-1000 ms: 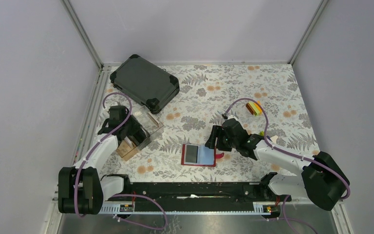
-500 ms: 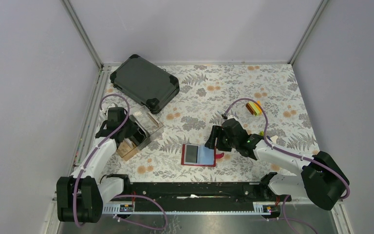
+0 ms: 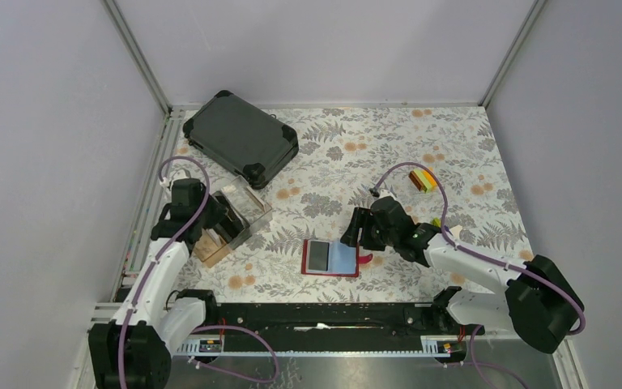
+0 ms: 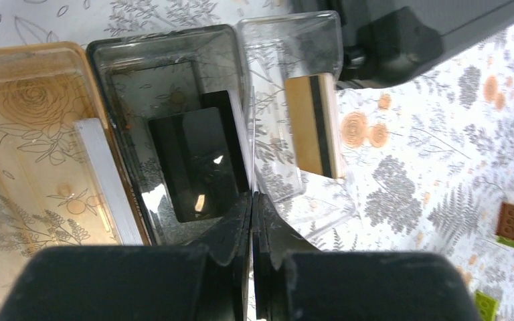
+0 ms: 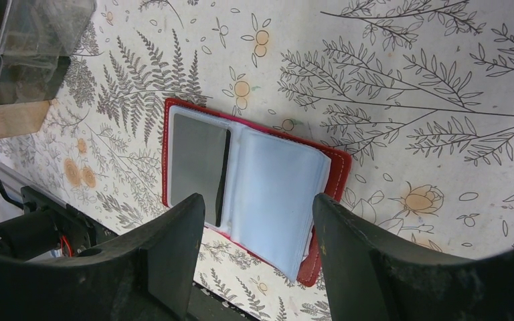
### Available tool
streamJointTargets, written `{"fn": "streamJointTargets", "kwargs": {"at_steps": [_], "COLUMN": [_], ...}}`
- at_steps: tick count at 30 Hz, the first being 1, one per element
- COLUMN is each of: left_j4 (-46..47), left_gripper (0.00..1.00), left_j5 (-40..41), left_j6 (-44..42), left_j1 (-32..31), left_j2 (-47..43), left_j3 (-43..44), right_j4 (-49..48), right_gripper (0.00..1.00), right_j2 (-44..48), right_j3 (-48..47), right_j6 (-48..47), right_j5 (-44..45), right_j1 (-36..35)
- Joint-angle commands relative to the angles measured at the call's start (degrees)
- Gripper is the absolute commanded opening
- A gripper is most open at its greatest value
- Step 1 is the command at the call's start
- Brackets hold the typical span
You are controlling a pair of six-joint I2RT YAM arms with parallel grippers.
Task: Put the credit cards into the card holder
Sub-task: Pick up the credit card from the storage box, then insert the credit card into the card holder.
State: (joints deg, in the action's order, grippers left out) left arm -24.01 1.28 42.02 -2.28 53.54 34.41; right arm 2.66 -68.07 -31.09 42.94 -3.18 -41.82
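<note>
Thin tan and dark plastic credit cards (image 4: 311, 124) in the clear box (image 4: 274, 40) look stiff, slick; pinch top edges; left hand (image 4: 252, 221) pressed together; right hand (image 5: 254, 207) spread.

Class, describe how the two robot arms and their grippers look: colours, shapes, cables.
Both arms, left arm and right arm, have white links, bulky black joints and a looping purple cable. The left gripper and right gripper have thick matte black fingers.

High camera overlooks the table (image 3: 356, 162); right wrist closely shares the card holder (image 5: 254, 180).
</note>
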Motion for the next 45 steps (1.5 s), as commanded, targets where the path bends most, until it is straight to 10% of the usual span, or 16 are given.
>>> {"fn": "streamJointTargets", "kwargs": {"at_steps": [1, 12, 29, 36, 45], "left_j4": [-0.8, 2.4, 41.0, 53.1, 61.5], "left_gripper": [0.0, 0.0, 0.0, 0.0, 0.0], "left_j5": [-3.0, -22.8, -30.6, -28.2, -22.6], "left_j6": [-1.4, -4.5, 2.1, 3.4, 11.8], "left_j1": [0.0, -1.7, -33.9, -36.4, -37.3], "left_j2": [-4.3, -11.5, -2.4, 6.6, 16.8], "left_j3": [5.4, 4.8, -12.5, -16.4, -20.1], "right_j4": [0.3, 8.7, 13.9, 9.1, 8.4], "right_gripper": [0.67, 0.72, 0.72, 0.62, 0.17], "right_j2": [2.6, 7.6, 13.5, 10.5, 6.5], "right_j3": [-0.3, -0.7, 7.5, 9.3, 9.3], "right_j6": [-0.3, -3.3, 3.0, 4.2, 5.3], "right_j5": [0.5, 4.2, 3.4, 1.7, 2.9], "right_j1": [0.5, 0.5, 0.6, 0.6, 0.5]}}
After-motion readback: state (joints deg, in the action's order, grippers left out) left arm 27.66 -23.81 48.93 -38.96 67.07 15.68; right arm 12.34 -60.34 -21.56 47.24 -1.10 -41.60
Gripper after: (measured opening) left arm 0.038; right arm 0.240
